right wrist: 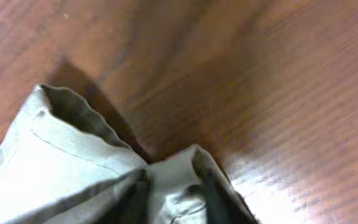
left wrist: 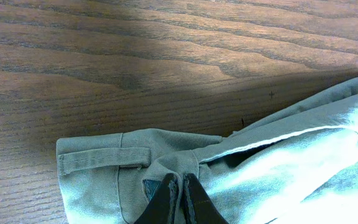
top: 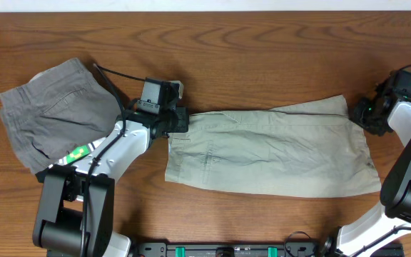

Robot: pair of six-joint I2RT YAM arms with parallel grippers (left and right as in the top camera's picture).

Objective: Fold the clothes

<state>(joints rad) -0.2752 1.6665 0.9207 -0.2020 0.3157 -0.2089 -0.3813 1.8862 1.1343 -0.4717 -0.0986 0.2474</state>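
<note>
The pale khaki-green clothes (top: 270,153) lie spread flat across the middle of the table, wrinkled, with the waistband end at the left. My left gripper (top: 180,120) is at the far left corner of the garment. In the left wrist view, its jaws (left wrist: 180,190) are shut on a pinch of the waistband cloth (left wrist: 278,168) beside a belt loop (left wrist: 104,158). My right gripper (top: 360,114) is at the far right corner. In the blurred right wrist view, its fingers (right wrist: 176,199) are closing on a bunched fold of the hem (right wrist: 61,155).
A darker grey pair of shorts (top: 56,107) lies crumpled at the left of the table, under my left arm. Bare wooden tabletop (top: 262,57) runs along the far side. The arm bases stand at the near edge.
</note>
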